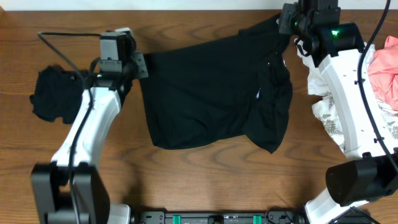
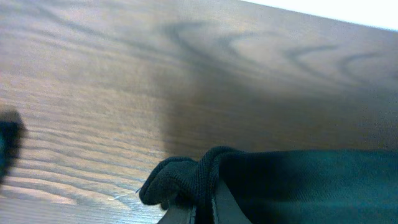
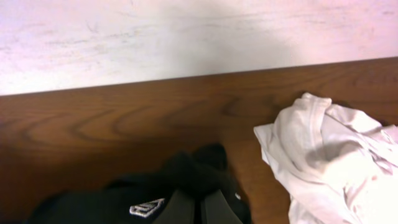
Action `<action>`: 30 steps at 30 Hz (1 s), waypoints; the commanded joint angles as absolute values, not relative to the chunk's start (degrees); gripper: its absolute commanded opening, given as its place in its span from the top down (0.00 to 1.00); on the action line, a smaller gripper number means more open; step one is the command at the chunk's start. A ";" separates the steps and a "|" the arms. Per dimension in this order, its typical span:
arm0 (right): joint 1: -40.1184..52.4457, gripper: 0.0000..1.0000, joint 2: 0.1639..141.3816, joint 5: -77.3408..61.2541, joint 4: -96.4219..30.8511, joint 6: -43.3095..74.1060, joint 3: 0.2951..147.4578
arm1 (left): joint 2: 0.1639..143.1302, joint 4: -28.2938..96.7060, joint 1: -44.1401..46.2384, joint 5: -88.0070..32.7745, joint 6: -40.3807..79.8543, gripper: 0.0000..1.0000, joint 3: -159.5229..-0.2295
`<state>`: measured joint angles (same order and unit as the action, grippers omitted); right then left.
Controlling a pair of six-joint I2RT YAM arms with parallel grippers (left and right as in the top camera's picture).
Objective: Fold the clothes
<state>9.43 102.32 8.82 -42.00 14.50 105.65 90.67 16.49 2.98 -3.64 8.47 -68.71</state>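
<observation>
Garment under handling: a black shirt (image 1: pixel 217 93), held up between the two grippers across the middle of the overhead frame, above the wooden table (image 1: pixel 205 180). The left gripper (image 2: pixel 199 210) is clamped on the shirt's left edge, with fabric bunched at its tips. The right gripper (image 3: pixel 198 202) is closed on the shirt's upper right corner, a small white tag (image 3: pixel 146 208) just beside it. A white garment (image 1: pixel 313 81), pink garment (image 1: pixel 387 68) and leaf-print garment (image 1: pixel 329 118) lie heaped at right. A dark bundle (image 1: pixel 53 93) sits at far left.
</observation>
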 commanded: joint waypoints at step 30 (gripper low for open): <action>8.64 0.99 68.53 8.97 -52.10 13.21 105.75 | 45.60 31.27 2.42 -7.79 6.31 0.94 -69.65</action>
